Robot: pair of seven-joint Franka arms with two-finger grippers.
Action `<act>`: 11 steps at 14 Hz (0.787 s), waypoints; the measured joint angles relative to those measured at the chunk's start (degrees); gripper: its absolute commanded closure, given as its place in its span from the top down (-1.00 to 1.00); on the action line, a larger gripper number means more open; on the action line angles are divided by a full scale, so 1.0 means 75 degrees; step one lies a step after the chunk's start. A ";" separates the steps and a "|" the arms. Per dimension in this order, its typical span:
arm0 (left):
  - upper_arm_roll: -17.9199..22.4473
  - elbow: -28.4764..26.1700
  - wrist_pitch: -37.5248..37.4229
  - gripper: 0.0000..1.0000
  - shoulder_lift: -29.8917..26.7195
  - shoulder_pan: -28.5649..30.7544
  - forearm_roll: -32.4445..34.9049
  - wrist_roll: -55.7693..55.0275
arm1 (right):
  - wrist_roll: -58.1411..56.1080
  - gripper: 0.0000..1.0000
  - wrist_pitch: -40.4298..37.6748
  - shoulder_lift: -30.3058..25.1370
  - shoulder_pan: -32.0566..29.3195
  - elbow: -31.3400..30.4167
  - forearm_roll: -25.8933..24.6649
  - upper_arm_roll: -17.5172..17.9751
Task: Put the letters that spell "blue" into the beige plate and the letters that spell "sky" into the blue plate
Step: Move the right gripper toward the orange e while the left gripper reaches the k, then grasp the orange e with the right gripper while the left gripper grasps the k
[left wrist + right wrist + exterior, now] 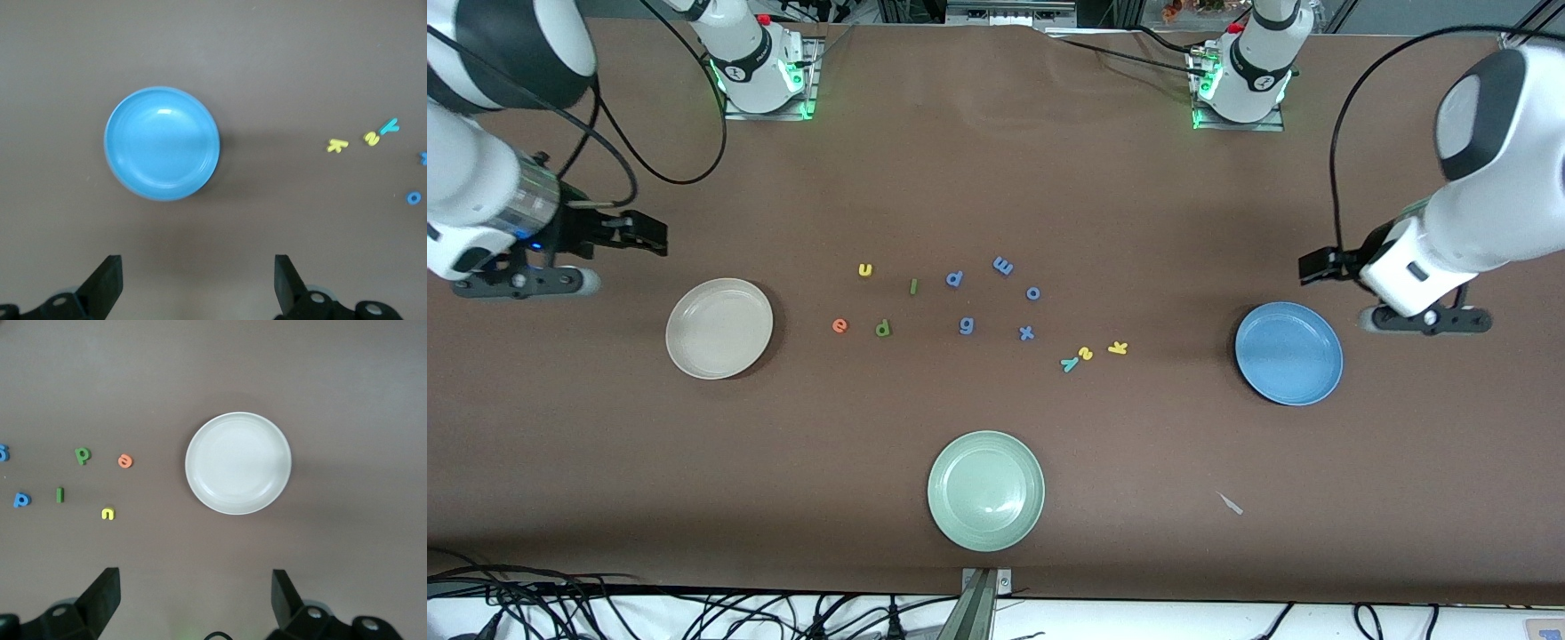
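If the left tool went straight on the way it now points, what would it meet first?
Most likely bare table. The left tool hangs open, pointing down at brown surface beside the blue plate, on the side toward the robots' bases. The plate lies just off that line, though depth is hard to judge.

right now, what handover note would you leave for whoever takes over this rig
Left gripper: open, empty, waiting by the blue plate.
Right gripper: open, empty, waiting by the beige plate.
Both plates hold nothing.
Orange e, green b, light-green l and yellow u lie on the table toward the beige plate.
Teal y, yellow s and yellow k lie toward the blue plate.
Done: nothing. Left: all twelve letters.
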 measured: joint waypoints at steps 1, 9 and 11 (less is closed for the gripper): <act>-0.0017 0.0006 0.0120 1.00 0.0088 -0.0116 0.0001 0.0000 | 0.0002 1.00 0.0027 0.0162 0.0118 0.0000 0.0003 0.0002; -0.0046 -0.0004 0.0560 1.00 0.0862 -0.1069 0.0002 0.0007 | 0.0473 1.00 0.1258 0.1309 0.0811 -0.0012 0.0156 0.0005; -0.0045 -0.0005 0.0763 1.00 0.1240 -0.1151 0.0002 0.0007 | 0.0874 1.00 0.1666 0.1540 0.0943 -0.0123 0.0215 0.0008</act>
